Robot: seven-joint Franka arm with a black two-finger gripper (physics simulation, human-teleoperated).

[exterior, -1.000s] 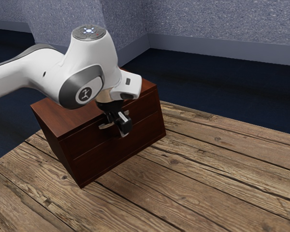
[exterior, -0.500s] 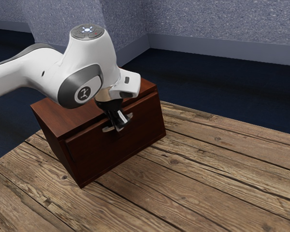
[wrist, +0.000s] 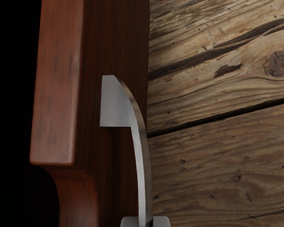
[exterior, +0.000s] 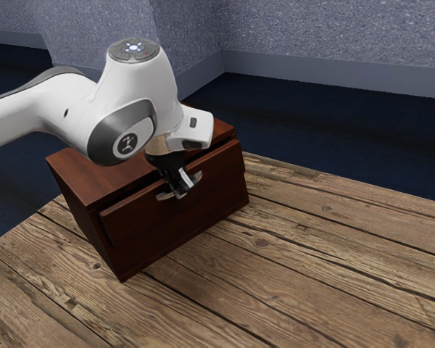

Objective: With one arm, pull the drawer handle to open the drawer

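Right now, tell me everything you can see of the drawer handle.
The handle is a thin, curved bar of brushed grey metal, bowed out from the dark wooden front of the drawer and joined to it by a flat end piece. It lies across the middle of that front. The drawer, the upper one, stands partly pulled out. The black end effector is shut on the handle's middle, with the handle's two ends showing on either side.

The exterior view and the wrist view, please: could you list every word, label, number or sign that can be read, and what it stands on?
No readable words or numbers in either view.
White emblem on the arm's grey joint cap: a sign, not legible letters.
The cabinet, drawer handle and table: no marking.
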